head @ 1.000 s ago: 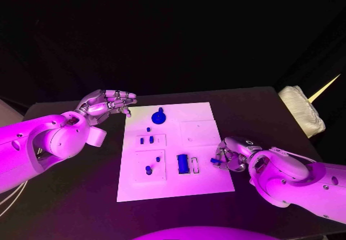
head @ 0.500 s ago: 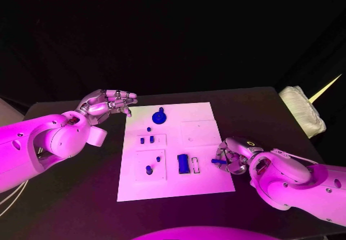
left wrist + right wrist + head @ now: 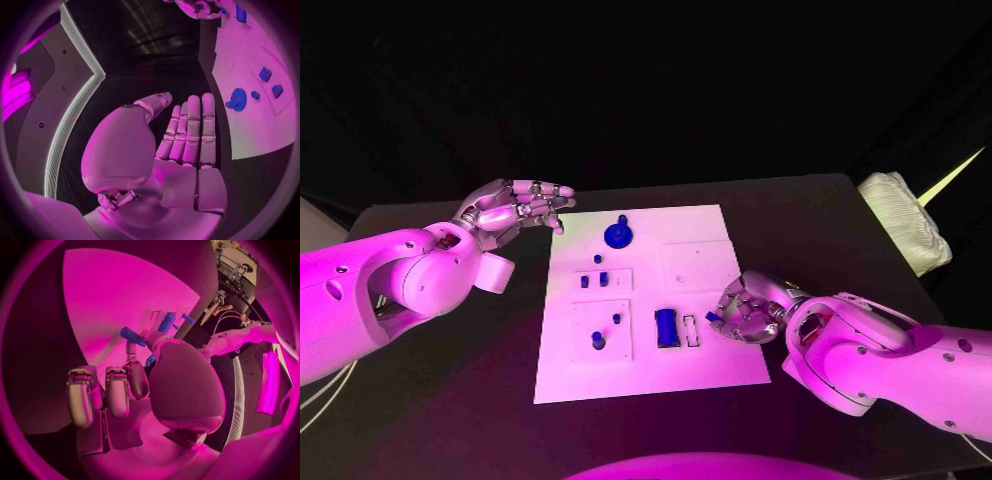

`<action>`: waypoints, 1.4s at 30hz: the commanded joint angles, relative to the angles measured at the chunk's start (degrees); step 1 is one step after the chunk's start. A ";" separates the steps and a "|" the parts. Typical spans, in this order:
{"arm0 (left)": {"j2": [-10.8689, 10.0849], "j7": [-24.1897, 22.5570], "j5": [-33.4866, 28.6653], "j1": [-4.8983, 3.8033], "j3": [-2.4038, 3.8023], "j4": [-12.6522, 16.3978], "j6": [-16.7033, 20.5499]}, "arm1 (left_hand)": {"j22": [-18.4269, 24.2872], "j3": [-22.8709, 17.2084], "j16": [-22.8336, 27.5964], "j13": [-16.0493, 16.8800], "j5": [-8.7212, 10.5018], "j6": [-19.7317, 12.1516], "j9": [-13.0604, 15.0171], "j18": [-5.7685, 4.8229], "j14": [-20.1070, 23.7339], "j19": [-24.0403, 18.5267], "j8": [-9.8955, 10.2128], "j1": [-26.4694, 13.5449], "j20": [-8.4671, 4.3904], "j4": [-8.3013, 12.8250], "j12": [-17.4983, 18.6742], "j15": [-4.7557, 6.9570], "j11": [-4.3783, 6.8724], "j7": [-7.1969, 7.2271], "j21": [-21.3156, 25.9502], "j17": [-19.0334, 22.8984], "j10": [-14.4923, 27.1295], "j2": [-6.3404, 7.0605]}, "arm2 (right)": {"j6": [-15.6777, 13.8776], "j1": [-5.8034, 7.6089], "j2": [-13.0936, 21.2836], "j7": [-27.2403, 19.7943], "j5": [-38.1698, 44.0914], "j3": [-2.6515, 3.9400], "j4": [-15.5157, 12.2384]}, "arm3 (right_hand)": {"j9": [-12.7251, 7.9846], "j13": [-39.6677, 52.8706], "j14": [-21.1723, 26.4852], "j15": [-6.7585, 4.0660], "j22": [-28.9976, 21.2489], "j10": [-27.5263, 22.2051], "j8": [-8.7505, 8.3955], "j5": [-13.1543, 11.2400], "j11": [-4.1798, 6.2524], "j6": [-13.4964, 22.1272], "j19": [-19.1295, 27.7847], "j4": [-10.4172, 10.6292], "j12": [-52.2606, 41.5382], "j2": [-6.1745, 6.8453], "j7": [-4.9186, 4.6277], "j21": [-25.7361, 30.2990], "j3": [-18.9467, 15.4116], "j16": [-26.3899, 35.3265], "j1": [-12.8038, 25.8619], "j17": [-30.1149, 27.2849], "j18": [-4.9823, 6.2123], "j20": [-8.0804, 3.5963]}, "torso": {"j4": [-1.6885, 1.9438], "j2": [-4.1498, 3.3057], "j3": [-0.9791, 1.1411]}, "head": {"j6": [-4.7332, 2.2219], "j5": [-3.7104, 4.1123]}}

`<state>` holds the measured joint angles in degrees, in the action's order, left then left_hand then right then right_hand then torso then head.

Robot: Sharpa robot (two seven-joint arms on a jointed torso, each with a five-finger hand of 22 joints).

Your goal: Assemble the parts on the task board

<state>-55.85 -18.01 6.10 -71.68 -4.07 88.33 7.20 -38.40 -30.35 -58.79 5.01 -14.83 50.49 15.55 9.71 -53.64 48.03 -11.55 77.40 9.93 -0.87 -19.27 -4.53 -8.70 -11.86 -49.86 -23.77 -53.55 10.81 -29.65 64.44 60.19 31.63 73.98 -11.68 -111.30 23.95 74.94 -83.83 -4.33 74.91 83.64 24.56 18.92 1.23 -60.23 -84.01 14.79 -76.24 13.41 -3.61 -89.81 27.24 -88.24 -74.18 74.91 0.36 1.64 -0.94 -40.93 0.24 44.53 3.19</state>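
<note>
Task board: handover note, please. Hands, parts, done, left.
Left hand: holds nothing, fingers apart, above the table off the board's far left corner.
Right hand: pinches a small blue part over the task board's right edge, beside the open slot.
On the board: round blue part at the far edge, small blue pieces in the left blocks, blue bar lying next to the slot.
Done: cannot tell which parts are fully seated.
Left: likely seat the pinched part, then the rest.
</note>
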 commanded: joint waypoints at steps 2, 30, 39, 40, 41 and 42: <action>0.14 -0.38 -0.27 -0.03 0.03 0.24 -0.67 | 0.05 0.20 0.31 -0.07 -0.17 0.35 -0.08 0.82 0.33 0.31 -0.12 0.19 -0.02 0.00 -0.24 0.02 0.11 0.05 0.23 0.07 0.45 -0.50 | -0.31 -0.54 -0.95 -0.43 -5.68 -0.02 0.60 | 1.14 7.61 -5.63 -0.40 15.09 1.35 0.34 0.22 -0.08 -0.17 -5.99 0.73 -0.41 0.12 0.49 -0.19 -0.45 -0.39 2.02 12.67 -0.36 -0.26 | 0.01 -0.02 0.00 | -0.05 0.12; -0.03 -0.10 -0.41 -0.04 0.04 0.35 -0.72 | 0.16 0.27 0.29 -0.09 -0.18 0.37 -0.15 0.80 0.31 0.40 -0.17 -0.10 0.01 -0.32 -0.35 -0.02 0.08 0.01 0.39 0.11 0.50 -0.65 | -3.60 -2.04 -4.74 0.23 -3.61 0.03 1.68 | 1.52 9.03 -5.79 -0.62 15.09 2.38 1.12 -0.73 0.22 -0.92 -5.99 1.46 -2.68 -1.18 0.89 -0.19 -1.56 -0.80 5.89 13.38 -0.36 -0.42 | 0.03 -0.03 0.11 | 0.35 -0.38; -0.07 0.12 -0.42 -0.04 0.03 0.32 -0.85 | 0.19 0.29 0.28 -0.10 -0.19 0.34 -0.18 0.79 0.30 0.41 -0.16 -0.18 0.02 -0.40 -0.37 -0.03 0.07 0.00 0.44 0.12 0.52 -0.67 | -3.09 -1.86 -4.09 0.48 -3.33 0.18 0.98 | 1.60 9.20 -5.81 -0.77 15.09 2.52 1.26 -0.53 0.42 -0.97 -5.99 0.81 -2.92 -1.52 1.12 -0.19 -1.21 -0.86 5.42 13.49 -0.36 -0.52 | 0.01 0.01 0.08 | 0.40 -0.50; -0.07 0.15 -0.42 -0.04 0.03 0.31 -0.86 | 0.23 0.33 0.28 -0.11 -0.19 0.32 -0.20 0.79 0.30 0.42 -0.15 -0.28 0.03 -0.49 -0.38 -0.05 0.06 -0.02 0.49 0.12 0.55 -0.68 | -2.85 -1.79 -3.94 0.57 -3.44 0.20 0.84 | 1.60 9.20 -5.81 -0.77 15.09 2.52 1.26 -0.53 0.42 -0.97 -5.99 0.81 -2.92 -1.52 1.12 -0.19 -1.21 -0.86 5.42 13.49 -0.36 -0.52 | 0.01 0.01 0.08 | 0.40 -0.50; -0.07 0.17 -0.43 -0.04 0.03 0.31 -0.88 | 0.23 0.33 0.28 -0.11 -0.19 0.32 -0.20 0.79 0.30 0.42 -0.15 -0.28 0.03 -0.49 -0.38 -0.05 0.06 -0.02 0.49 0.12 0.55 -0.68 | -2.61 -1.72 -3.83 0.65 -3.53 0.22 0.72 | 1.60 9.21 -5.81 -0.78 15.09 2.52 1.26 -0.52 0.43 -0.97 -5.99 0.78 -2.93 -1.53 1.13 -0.19 -1.19 -0.86 5.39 13.50 -0.36 -0.53 | -0.02 0.01 0.07 | 0.44 -0.52; -0.06 0.19 -0.43 -0.04 0.03 0.30 -0.89 | 0.23 0.33 0.28 -0.11 -0.19 0.32 -0.20 0.79 0.30 0.42 -0.15 -0.28 0.03 -0.49 -0.38 -0.05 0.06 -0.02 0.49 0.12 0.55 -0.68 | -2.29 -1.61 -3.70 0.76 -3.65 0.23 0.55 | 1.61 9.22 -5.82 -0.79 15.09 2.53 1.27 -0.51 0.44 -0.97 -5.99 0.71 -2.96 -1.55 1.14 -0.19 -1.16 -0.87 5.34 13.51 -0.36 -0.54 | -0.01 0.00 0.07 | 0.45 -0.49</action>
<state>-55.97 -17.75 6.03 -71.69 -4.07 88.50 7.19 -38.25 -30.19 -58.79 4.97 -14.83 50.49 15.45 9.71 -53.64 48.03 -11.55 77.10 9.93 -1.04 -19.26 -4.53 -8.49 -11.86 -49.62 -23.73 -53.34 10.50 -32.86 62.74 56.39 32.19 69.82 -11.48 -110.45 25.50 74.92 -83.83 -4.72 74.94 83.84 25.44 18.38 1.43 -61.13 -84.01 15.82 -78.98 12.45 -2.73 -89.79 26.20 -88.90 -68.67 74.94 0.37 1.65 -0.91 -40.94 0.34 44.93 2.70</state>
